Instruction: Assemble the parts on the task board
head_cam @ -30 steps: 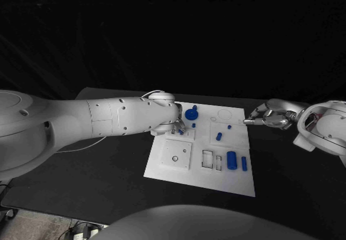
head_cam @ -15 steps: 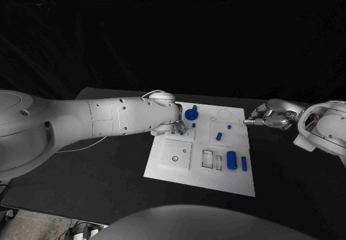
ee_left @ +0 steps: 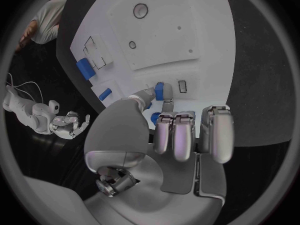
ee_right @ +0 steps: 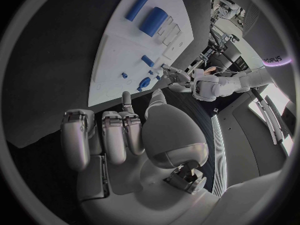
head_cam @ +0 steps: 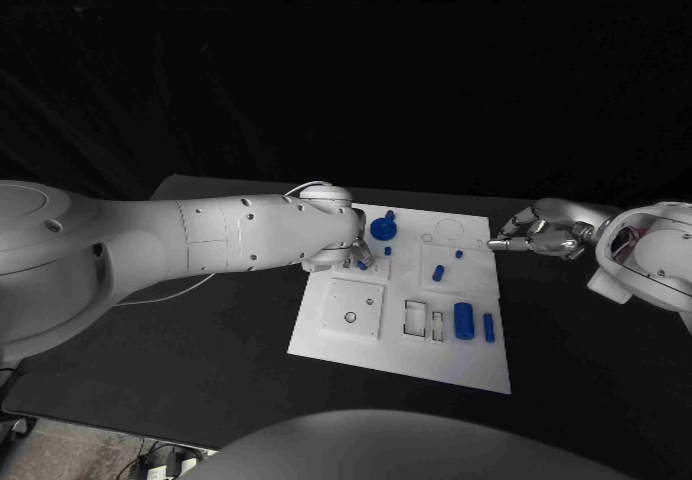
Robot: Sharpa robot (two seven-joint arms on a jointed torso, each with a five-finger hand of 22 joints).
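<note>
The white task board (head_cam: 389, 330) lies mid-table. My left hand (head_cam: 351, 256) hovers over its far left part and pinches a small blue part (ee_left: 160, 91) between thumb and a finger, close to a small rectangular slot (ee_left: 182, 86). A blue round knob (head_cam: 382, 228) stands just beyond the hand. A thick blue cylinder (head_cam: 463, 320) and a slim blue bar (head_cam: 489, 327) lie on the board's right side, with small blue pegs (head_cam: 437, 272) farther back. My right hand (head_cam: 528, 236) sits at the board's far right edge, fingers curled (ee_right: 103, 135), with nothing in it.
A square white plate with a round hole (head_cam: 352, 306) and two rectangular recesses (head_cam: 426, 320) sit on the board's near half. Black table (head_cam: 216, 340) surrounds the board. A thin white cable (head_cam: 159, 295) runs under my left arm.
</note>
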